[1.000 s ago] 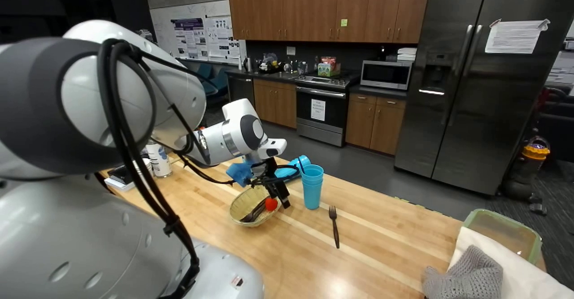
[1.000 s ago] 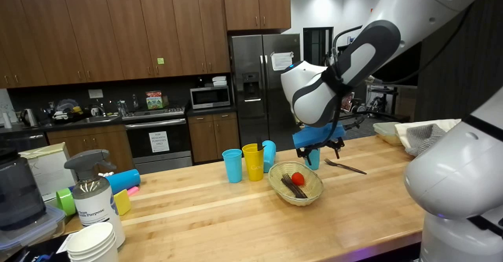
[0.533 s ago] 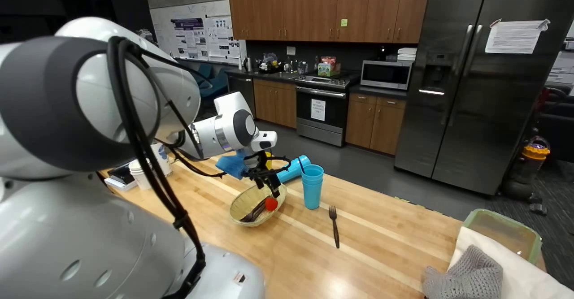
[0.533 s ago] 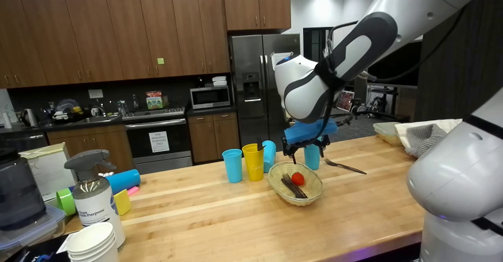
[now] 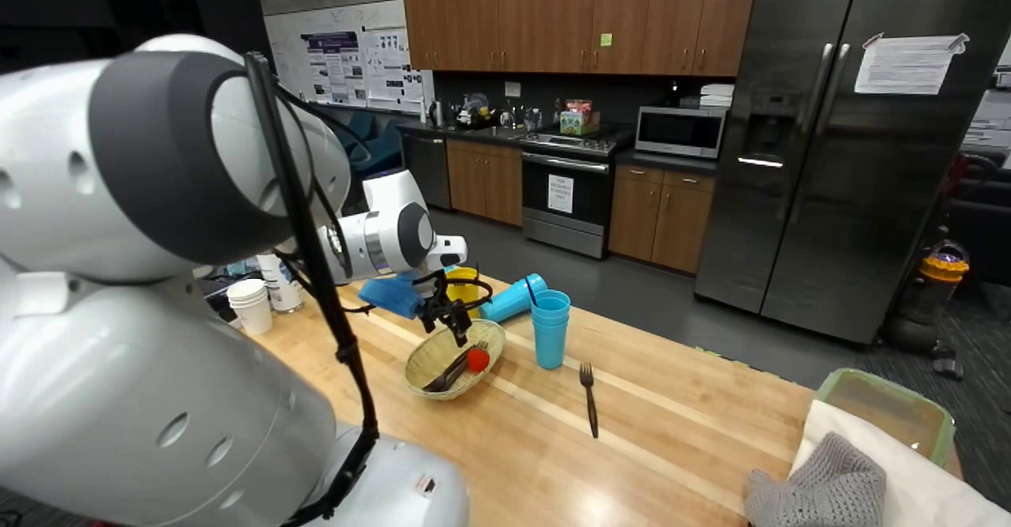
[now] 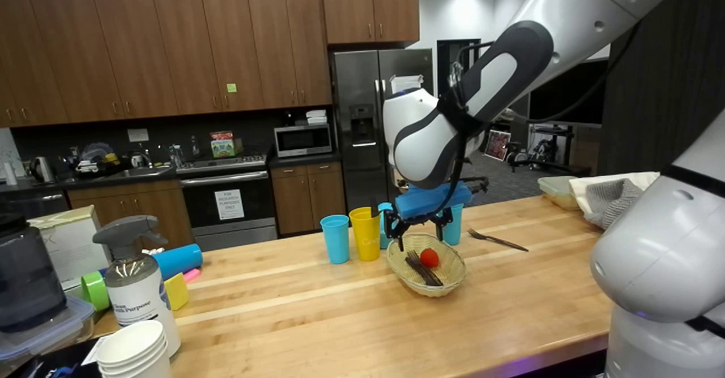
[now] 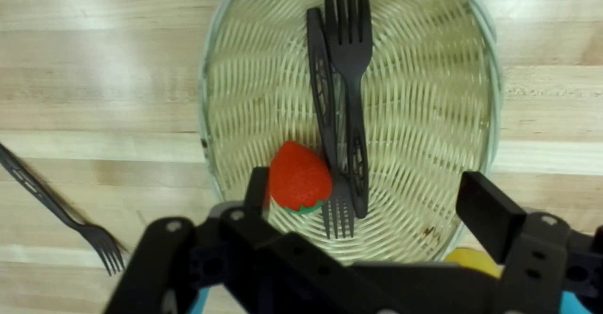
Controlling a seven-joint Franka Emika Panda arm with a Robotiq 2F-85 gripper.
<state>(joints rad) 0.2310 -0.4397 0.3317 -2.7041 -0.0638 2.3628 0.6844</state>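
- The fingers are standing wide apart and hanging above the basket in both exterior views.
- In the wrist view, one finger is appearing just beside the strawberry, the other over the basket's rim.
- The strawberry is lying in the basket, its green leaves facing the bottom of that view.
- One fork is lying along a second fork in the basket, their tines pointing opposite ways; the second is resting nearer the strawberry.
- A third fork is lying on the bench, apart from the basket.
- Near the basket, stacked cups are standing, and a tipped cup is lying on its side.
- A yellow cup is standing just beside a blue cup.
- Farther off, a bottle is standing behind paper cups.
- Toward another end of the bench, a gray cloth is lying on a white cloth beside a tub.
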